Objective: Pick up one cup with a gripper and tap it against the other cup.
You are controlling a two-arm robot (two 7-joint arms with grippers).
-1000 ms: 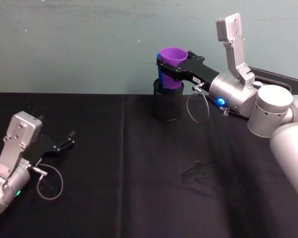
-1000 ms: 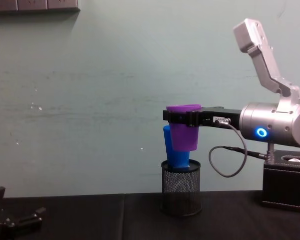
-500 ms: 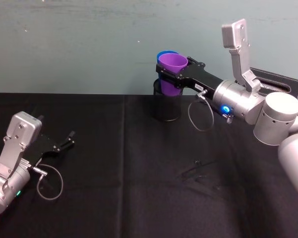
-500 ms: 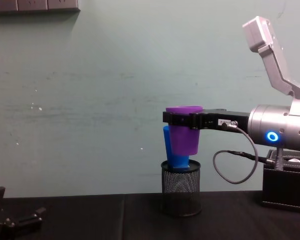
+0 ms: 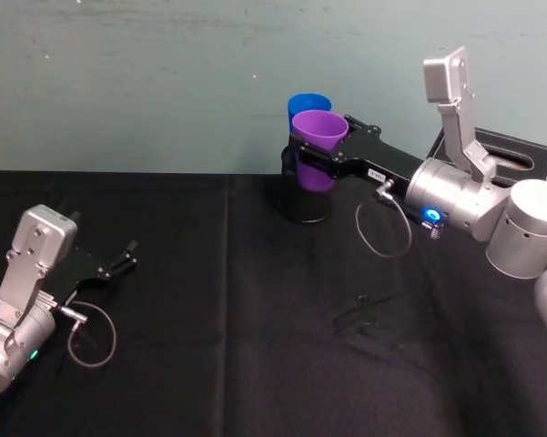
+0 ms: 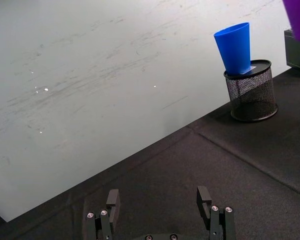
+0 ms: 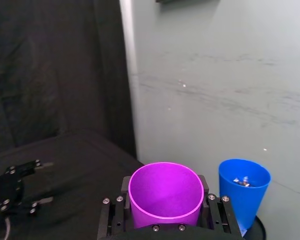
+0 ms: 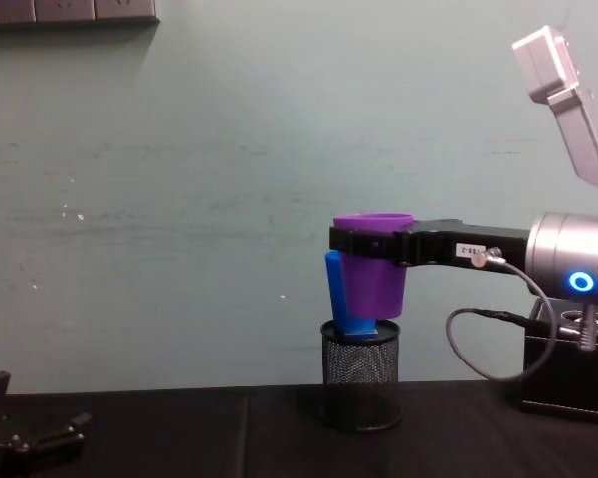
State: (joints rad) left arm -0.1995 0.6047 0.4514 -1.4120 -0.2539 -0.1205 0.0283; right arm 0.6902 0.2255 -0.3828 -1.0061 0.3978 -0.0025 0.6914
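Head view: black cloth (image 5: 218, 309); teal wall (image 5: 136, 82); purple cup (image 5: 319, 130)

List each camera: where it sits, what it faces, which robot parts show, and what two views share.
Head: high, looking down at the table; left gripper parked, right gripper holding the purple cup.
Chest: low, facing the wall; right arm reaching in.
Left wrist: behind its own open fingers, facing the blue cup and mesh holder.
Right wrist: behind the purple cup, facing the wall.
Both wrist views share the blue cup.
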